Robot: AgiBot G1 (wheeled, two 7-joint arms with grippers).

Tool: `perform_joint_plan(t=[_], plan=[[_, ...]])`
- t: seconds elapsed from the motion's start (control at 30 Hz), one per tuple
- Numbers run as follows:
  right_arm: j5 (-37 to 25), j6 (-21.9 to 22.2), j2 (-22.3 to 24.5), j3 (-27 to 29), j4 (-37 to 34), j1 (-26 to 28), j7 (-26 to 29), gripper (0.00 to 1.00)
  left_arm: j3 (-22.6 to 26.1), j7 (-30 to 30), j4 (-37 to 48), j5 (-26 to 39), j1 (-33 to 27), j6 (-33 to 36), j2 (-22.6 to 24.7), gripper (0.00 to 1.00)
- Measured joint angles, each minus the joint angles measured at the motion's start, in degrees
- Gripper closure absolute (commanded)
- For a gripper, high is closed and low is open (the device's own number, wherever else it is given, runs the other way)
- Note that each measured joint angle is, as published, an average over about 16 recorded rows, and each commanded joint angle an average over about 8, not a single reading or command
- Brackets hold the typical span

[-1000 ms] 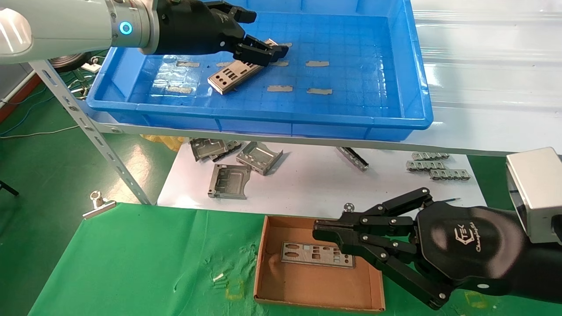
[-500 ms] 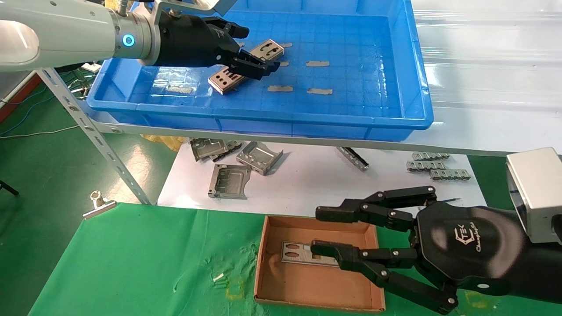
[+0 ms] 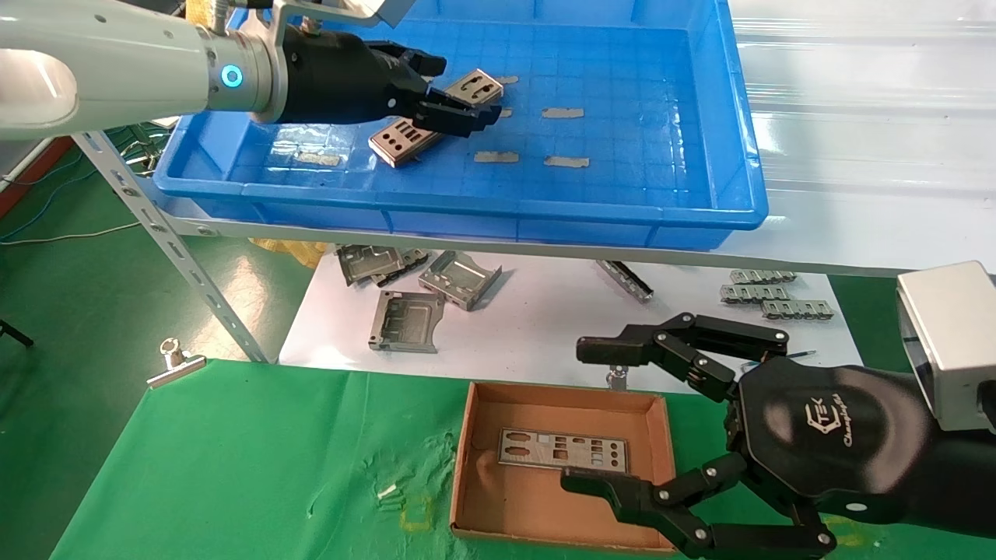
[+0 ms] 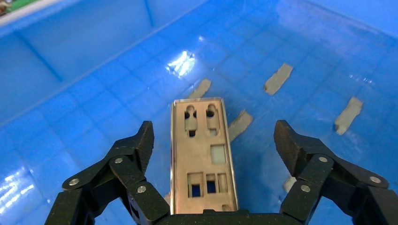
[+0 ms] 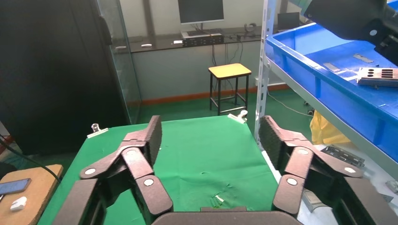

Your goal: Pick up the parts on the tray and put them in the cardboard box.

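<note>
our left gripper (image 4: 213, 154) hovers fingers spread over the plate (image 4: 202, 159) in the blue tray (image 3: 685, 155), lined up lengthwise to pinch it. our right gripper (image 3: 607, 420), wide open beside the cardboard box (image 3: 467, 474), holds nothing; one plate (image 3: 562, 450) lies inside.

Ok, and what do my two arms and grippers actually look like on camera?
Both grippers are black, with jointed linkage fingers pinned by silver rivets and ribbed pads. The left gripper sits on a black wrist housing joined to a glossy white-grey arm with a glowing blue ring light. The right gripper has a rounded black housing with a white logo, and a silver box-shaped block behind it. No loose cables show on the grippers.
</note>
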Motion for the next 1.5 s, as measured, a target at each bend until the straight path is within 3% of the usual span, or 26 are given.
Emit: perform_joint_plan(t=[1.5], plan=[[0.01,0.0,0.0,-0.01,0.0,0.0,-0.01,0.0,3.9,1.78,0.62,-5.59,-2.2,-2.19,-0.53,1.0]])
